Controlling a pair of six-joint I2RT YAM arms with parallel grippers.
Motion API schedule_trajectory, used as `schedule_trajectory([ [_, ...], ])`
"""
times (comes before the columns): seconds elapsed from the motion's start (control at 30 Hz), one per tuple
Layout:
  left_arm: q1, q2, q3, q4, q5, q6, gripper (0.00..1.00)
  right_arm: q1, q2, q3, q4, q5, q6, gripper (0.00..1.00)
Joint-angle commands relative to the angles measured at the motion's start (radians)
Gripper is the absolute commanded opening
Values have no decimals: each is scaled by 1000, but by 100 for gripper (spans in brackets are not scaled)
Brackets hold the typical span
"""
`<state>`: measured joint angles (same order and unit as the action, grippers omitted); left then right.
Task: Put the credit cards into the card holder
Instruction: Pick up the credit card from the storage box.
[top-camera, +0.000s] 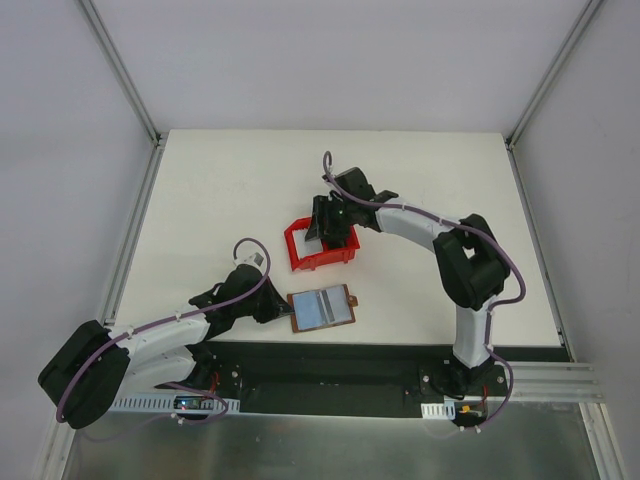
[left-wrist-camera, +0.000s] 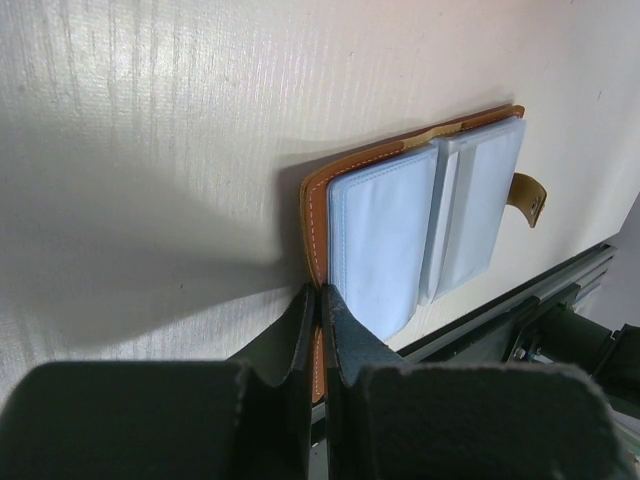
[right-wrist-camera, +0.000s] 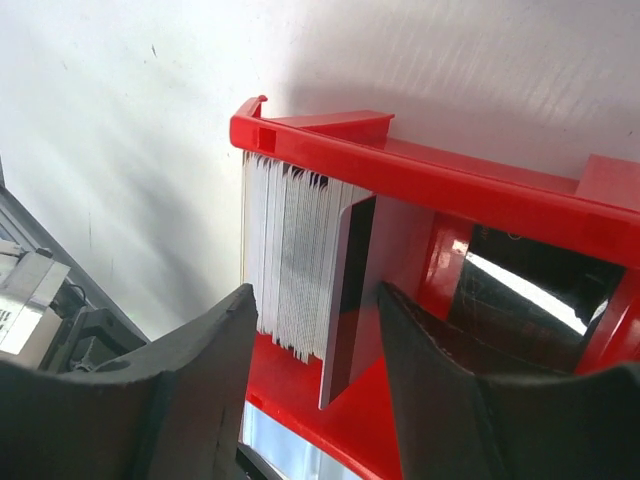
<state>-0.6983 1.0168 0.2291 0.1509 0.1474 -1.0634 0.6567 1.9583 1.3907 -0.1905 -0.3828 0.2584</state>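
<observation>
White table (top-camera: 220, 200), plain grey walls (top-camera: 330, 60), aluminium frame posts (top-camera: 120, 70) at far corners, even soft light.

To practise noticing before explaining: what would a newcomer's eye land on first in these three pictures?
The bright red bin near the middle of the table, a stack of pale cards standing on edge inside it, with the right claw open astride the stack. Then the brown card holder lying open near the front edge, pale sleeves up, its edge pinched in the shut left claw.
</observation>
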Motion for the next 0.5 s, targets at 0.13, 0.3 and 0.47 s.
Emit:
schedule_trajectory([
  [0.13,6,3,18,4,-14,2,0,-6,-84,-15,34,-8,12,46],
  [0.3,6,5,18,6,-14,2,0,-11,-90,-19,26,16,13,34],
  [0.47,6,8,19,4,-16,3,0,-20,-105,-24,22,39,7,25],
])
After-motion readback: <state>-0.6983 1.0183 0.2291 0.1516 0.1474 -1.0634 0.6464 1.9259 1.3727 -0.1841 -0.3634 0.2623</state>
